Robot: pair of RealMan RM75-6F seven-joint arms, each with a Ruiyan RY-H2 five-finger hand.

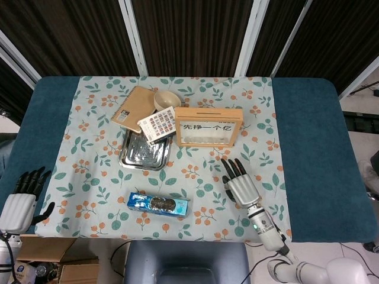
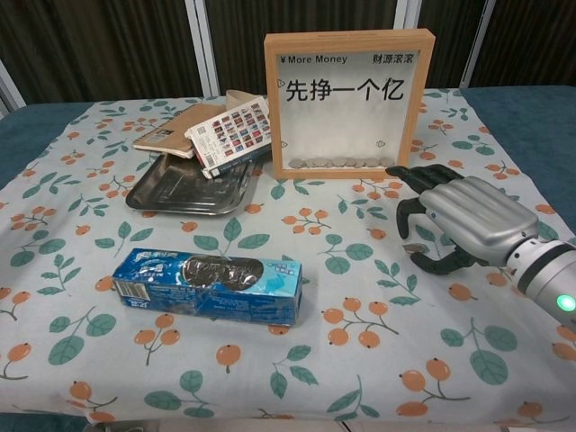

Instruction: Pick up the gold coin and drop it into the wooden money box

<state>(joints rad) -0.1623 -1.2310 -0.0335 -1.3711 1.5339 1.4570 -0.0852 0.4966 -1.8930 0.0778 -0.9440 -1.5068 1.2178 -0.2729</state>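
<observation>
Gold coin (image 2: 415,246): only small pale edge visible in chest view, right of centre, under curled fingers (image 2: 416,214) of right robot hand (image 2: 459,220); hard to make out, contact unclear. Whether hand grips it, cannot tell. Wooden money box (image 2: 348,103) upright at upper centre, just behind hand. Left robot hand (image 1: 21,198) at lower left of head view, over worktop's front left corner, fingers apart, empty.

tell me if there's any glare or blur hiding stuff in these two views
Head view: even, soft light, all sharp; the metal tray shows dull reflections but no blown-out glare. Chest view: also sharp; the wooden money box has a clear pane with readable print and coins visible inside, and the right hand casts a faint shadow on the cloth beneath it.
</observation>
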